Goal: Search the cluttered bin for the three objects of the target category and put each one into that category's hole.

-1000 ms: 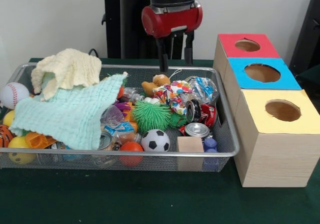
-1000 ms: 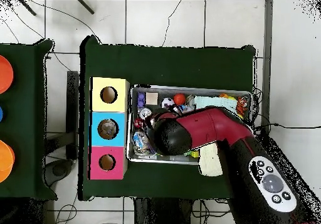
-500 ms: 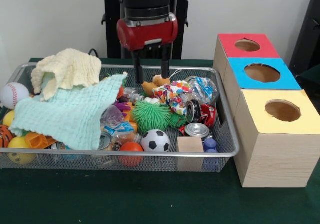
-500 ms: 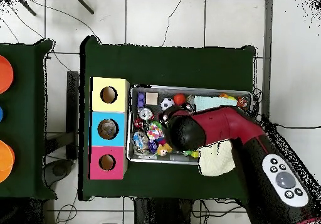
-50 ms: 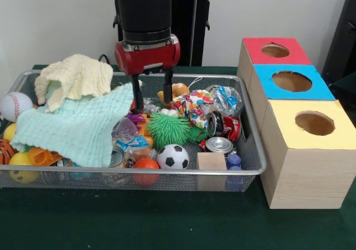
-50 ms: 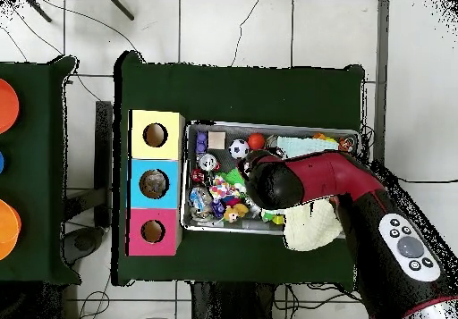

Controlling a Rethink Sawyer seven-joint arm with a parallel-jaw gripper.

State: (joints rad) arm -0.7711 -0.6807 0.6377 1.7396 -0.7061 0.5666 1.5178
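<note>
My wire bin (image 5: 253, 150) fills the frame's lower left, the three holed boxes (image 5: 292, 82) at right. My gripper (image 5: 151, 99), fingers apart and empty, hangs center-top beside the mint cloth (image 5: 83, 125); I should descend straight, clear of it.

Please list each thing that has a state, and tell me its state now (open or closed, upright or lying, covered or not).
gripper: open, holds nothing, low over the bin's middle.
mint cloth: spread over clutter at one end.
cream cloth: bunched, partly on the mint cloth.
red can: lying on its side.
silver can: top facing up.
red box, blue box, yellow box: holes uncovered.
</note>
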